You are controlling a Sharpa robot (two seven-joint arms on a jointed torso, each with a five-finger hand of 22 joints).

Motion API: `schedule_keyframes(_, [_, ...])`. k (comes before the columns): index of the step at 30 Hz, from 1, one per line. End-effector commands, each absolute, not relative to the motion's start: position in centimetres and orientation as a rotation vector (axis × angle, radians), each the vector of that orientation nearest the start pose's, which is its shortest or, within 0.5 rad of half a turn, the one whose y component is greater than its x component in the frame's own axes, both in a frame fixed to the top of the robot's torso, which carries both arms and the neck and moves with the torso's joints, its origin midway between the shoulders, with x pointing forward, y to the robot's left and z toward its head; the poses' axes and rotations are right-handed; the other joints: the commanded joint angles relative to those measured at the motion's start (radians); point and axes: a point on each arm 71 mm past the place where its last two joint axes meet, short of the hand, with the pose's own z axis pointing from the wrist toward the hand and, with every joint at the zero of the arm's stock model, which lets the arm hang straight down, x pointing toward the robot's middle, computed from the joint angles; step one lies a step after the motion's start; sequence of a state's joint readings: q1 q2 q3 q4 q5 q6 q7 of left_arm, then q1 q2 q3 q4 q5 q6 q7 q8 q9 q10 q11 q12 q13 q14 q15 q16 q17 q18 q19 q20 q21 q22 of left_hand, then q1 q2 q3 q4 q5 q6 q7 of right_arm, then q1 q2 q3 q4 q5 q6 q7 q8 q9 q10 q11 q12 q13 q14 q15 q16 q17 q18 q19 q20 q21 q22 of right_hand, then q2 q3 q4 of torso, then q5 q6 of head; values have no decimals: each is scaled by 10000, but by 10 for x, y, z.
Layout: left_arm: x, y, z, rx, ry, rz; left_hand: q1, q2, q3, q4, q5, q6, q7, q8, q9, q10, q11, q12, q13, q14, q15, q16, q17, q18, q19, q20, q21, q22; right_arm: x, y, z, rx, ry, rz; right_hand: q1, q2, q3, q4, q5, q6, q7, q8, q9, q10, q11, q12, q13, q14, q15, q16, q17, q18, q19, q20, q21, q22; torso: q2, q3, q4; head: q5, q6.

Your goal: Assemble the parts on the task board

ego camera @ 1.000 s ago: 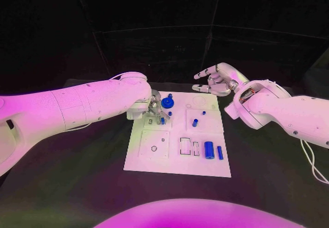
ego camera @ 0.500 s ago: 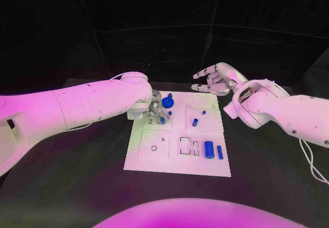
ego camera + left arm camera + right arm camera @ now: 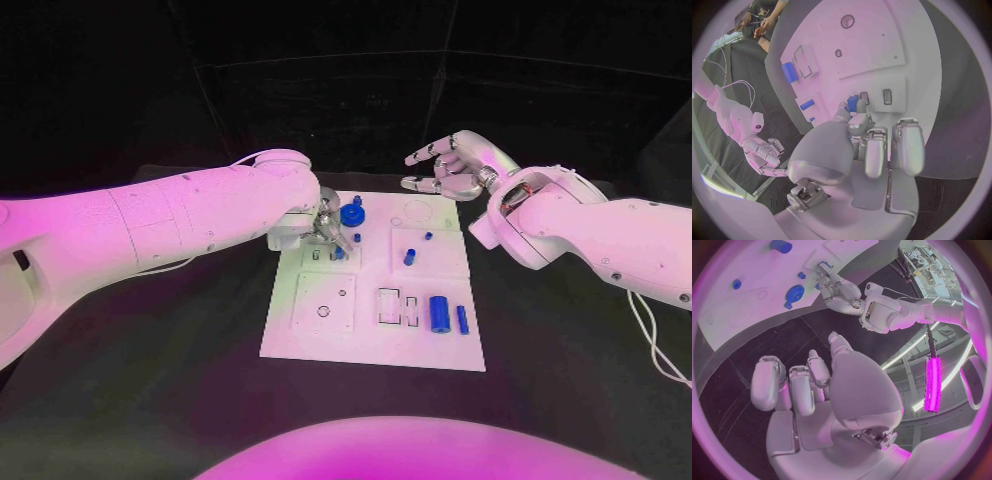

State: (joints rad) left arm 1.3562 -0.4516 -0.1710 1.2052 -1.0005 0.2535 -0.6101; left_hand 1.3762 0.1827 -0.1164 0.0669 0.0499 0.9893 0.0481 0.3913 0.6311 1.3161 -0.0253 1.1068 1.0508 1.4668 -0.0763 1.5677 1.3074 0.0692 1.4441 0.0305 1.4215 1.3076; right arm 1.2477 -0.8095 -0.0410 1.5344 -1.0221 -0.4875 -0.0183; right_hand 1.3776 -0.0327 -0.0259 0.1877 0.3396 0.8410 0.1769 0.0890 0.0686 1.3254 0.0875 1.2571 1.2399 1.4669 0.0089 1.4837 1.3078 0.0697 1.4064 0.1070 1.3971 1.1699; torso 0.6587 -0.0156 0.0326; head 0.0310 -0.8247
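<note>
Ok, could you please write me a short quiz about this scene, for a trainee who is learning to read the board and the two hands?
1. True or false: the right hand holds a blue part.
2. Where is the left hand working? A: at the near edge of the white board; B: at its far left part; C: off the table.
3. Fill in: the two blue cylinders lying side by side are on the board's near ____ side.
Key: 1 false, its fingers are spread and empty; 2 B; 3 right.
</note>
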Motion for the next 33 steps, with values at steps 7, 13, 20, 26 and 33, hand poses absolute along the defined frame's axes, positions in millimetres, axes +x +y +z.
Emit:
schedule_keyframes(7, [527,118,-211,-470,23857,-2753,254,-83,1673,-1153,80,-96,51,-278,64,-73,39,-216,-97,1040,-35,31,2634,-131,-18,-9,-5,128,495,-186,-153,2442,15600,9174,80,17,-60,-10,26,-43,4,12,-1,-88,-10,-59,-2,652,-33,-63,958,76,-70,25,-64,-11,1,0,0,-19,-40])
schedule_keyframes(13, [525,125,-209,-878,23429,-3050,-1167,-855,4147,-1849,120,-39,112,-407,358,33,67,-247,-78,1040,19,31,2634,-124,-5,30,-9,208,496,-187,-153,2450,15621,9151,79,19,-64,-7,33,-41,3,14,0,-87,-11,-58,-2,651,-34,-66,953,76,-71,24,-66,-14,-7,6,14,-36,-44])
schedule_keyframes(20, [519,134,-204,-1920,22746,-3762,-2068,-1368,5877,-2057,46,36,64,-314,714,89,50,-253,-74,1040,10,31,2634,-124,-5,44,-44,228,496,-188,-153,2467,15632,9114,77,25,-72,0,51,-37,3,18,1,-86,-12,-57,-2,648,-34,-73,941,78,-73,23,-70,-21,3,11,20,-5,45])
schedule_keyframes(26, [512,144,-203,-2777,22076,-4312,-2248,-1525,6311,-2081,39,45,50,-266,845,120,50,-237,-58,1040,-9,31,2634,-131,10,46,-40,260,497,-190,-154,2492,15637,9059,75,26,-73,2,52,-37,3,18,1,-86,-12,-58,-3,648,-35,-74,940,78,-74,23,-72,-24,-8,7,31,-19,-22])
schedule_keyframes(33, [505,152,-209,-3370,21845,-4539,-2322,-1620,6545,-2099,38,47,43,-238,921,156,43,-201,-22,1040,-16,31,2634,-137,28,39,-27,291,498,-191,-154,2503,15652,9029,70,27,-78,7,58,-35,2,20,1,-90,-11,-63,-8,646,-35,-79,933,80,-79,23,-77,-35,5,12,34,52,-32])
